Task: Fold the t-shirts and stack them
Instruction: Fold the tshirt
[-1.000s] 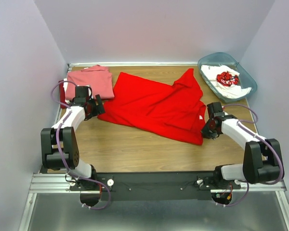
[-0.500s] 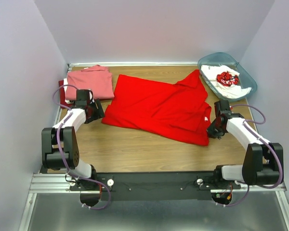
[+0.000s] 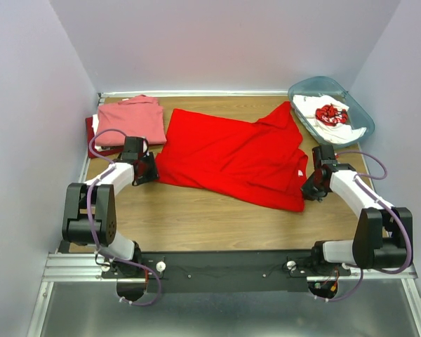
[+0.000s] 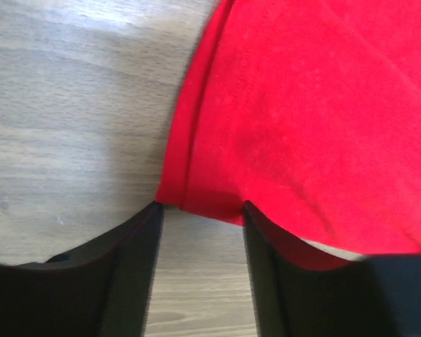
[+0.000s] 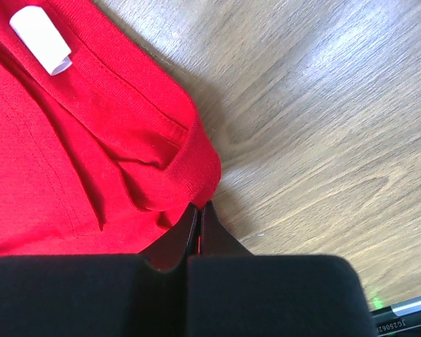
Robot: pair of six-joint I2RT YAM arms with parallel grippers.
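Bright red t-shirt [image 3: 231, 158] is spread across the middle of the wooden table [image 3: 196, 217], a bit rumpled. Right gripper [image 5: 198, 207] is pinched tight on its edge at 3 o'clock, near the white neck label [image 5: 41, 40]. Left gripper [image 4: 202, 210] at 9 o'clock has its fingers apart, straddling the hem corner, not clamped. Salmon-pink t-shirt [image 3: 130, 121] sits folded at 10 o'clock on a darker red t-shirt [image 3: 91, 132]. White printed t-shirt [image 3: 330, 114] is in the teal bin [image 3: 316, 83] at 2.

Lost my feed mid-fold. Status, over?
Left claw open, straddling red shirt corner. Right claw shut on its edge near the label. Pink shirt folded, far left.
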